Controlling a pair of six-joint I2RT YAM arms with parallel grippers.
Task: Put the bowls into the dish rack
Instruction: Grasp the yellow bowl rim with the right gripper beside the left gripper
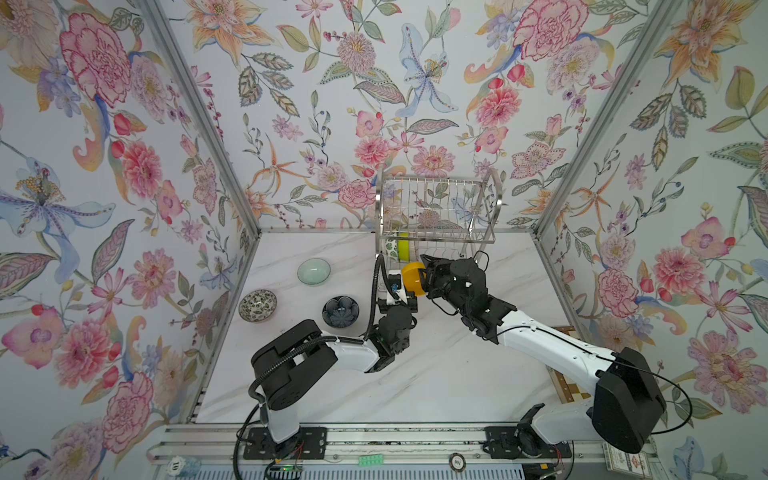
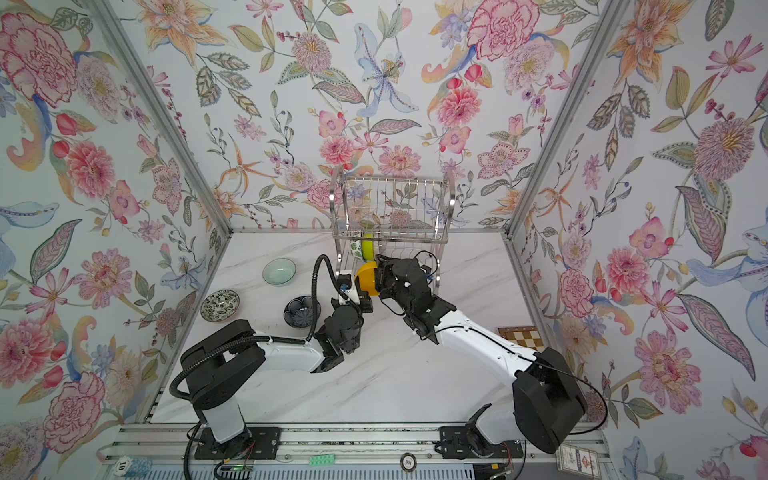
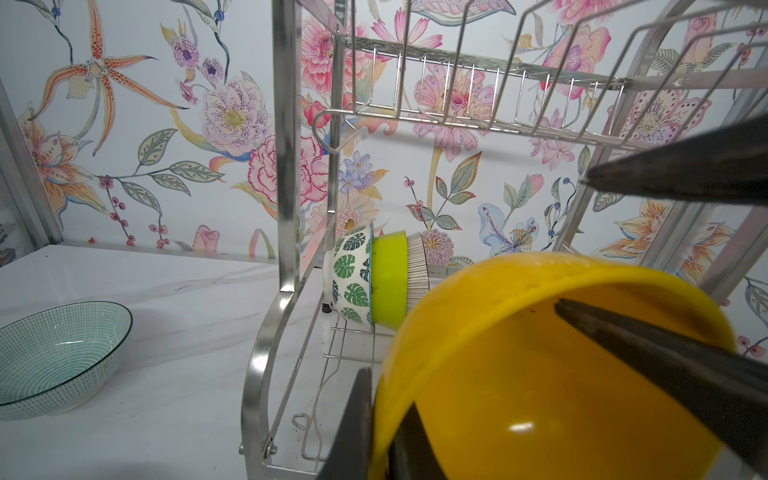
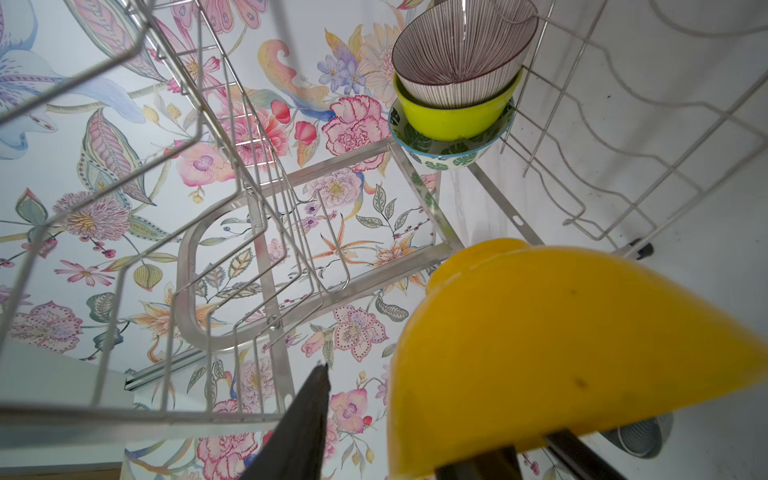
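**Orange-yellow bowl at handover in front of the rack: drop and collision hazards noted.**

The orange-yellow bowl (image 1: 413, 279) is off the table and tipped on edge, just in front of the lower tier of the dish rack (image 3: 286, 166). The left gripper (image 3: 382, 409) pinches its rim. The right gripper (image 1: 424, 274) stands spread astride the opposite wall, one finger inside and the outer one clear of the surface. If the left lets go before the right has seated, the smooth wall would likely slip and the bowl fall onto the wires or the table (image 1: 415, 374). A shallow pinch could let the bowl swing. Carried in too high, it may strike the upper basket. Carried too far over, it may knock the green-leaf bowl (image 3: 351, 278), lime bowl (image 3: 388, 278) and striped bowl (image 3: 417, 266), which are nested on edge there.
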